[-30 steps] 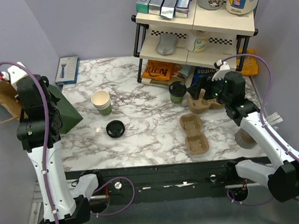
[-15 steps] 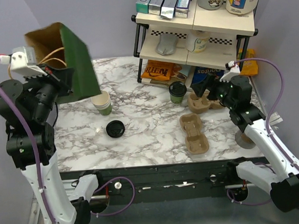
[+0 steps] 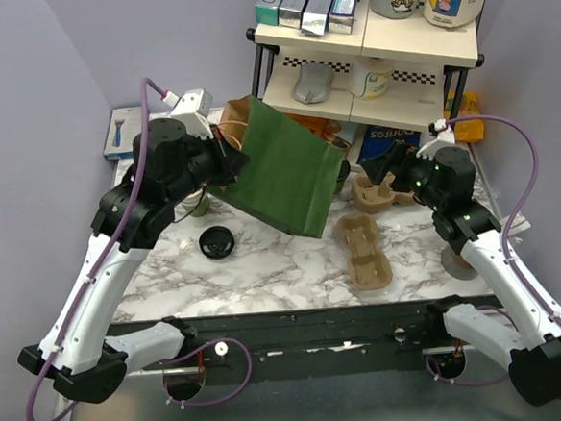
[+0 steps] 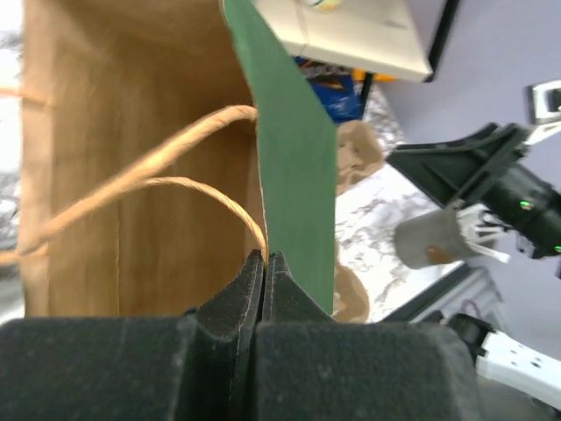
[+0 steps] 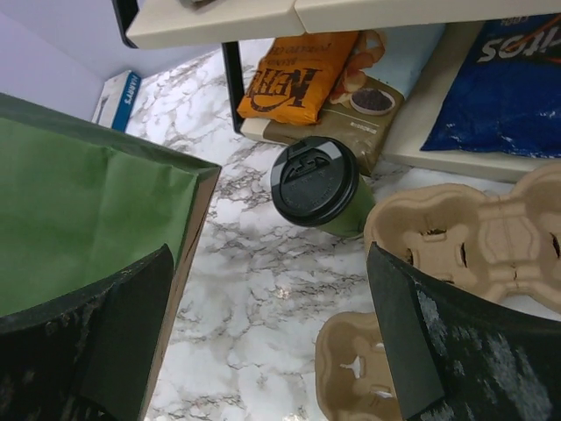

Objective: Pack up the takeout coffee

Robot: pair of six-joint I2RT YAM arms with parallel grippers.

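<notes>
**Lidded cup straight ahead of my open right claw, bag hanging just to its left**

The small dark-green paper cup point(image 5: 316, 182), with a round black plastic lid pressed on, is standing upright on the white-and-grey marble worktop point(image 3: 265, 269). It is close to the far edge and right of the middle, at the foot of the cream two-tier shelf rack point(image 3: 369, 93). Its long axis is running straight up, so I am looking down onto the lid at a slant.

My right claw point(image 5: 267, 259) is hovering with its fingers spread wide and gripping nothing. The cup is lying ahead of it, beyond the fingertips and a touch toward the right finger. Two brown moulded-pulp cup carriers point(image 5: 473, 228) are sitting just right of the cup, the nearer one almost touching it. I am judging that gap to be the tight spot for my right finger.

My left claw point(image 4: 265, 272) is pinching the top edge of the green paper bag point(image 3: 287, 171), which has a brown inside and twisted-paper handles. It is holding the bag tilted in the air over the middle of the worktop, with the lower corner hanging just left of the cup. A loose black lid point(image 3: 216, 242) is lying toward the near-left, under my left arm.

So the right claw is far nearer the cup, and the left one is occupied.
</notes>
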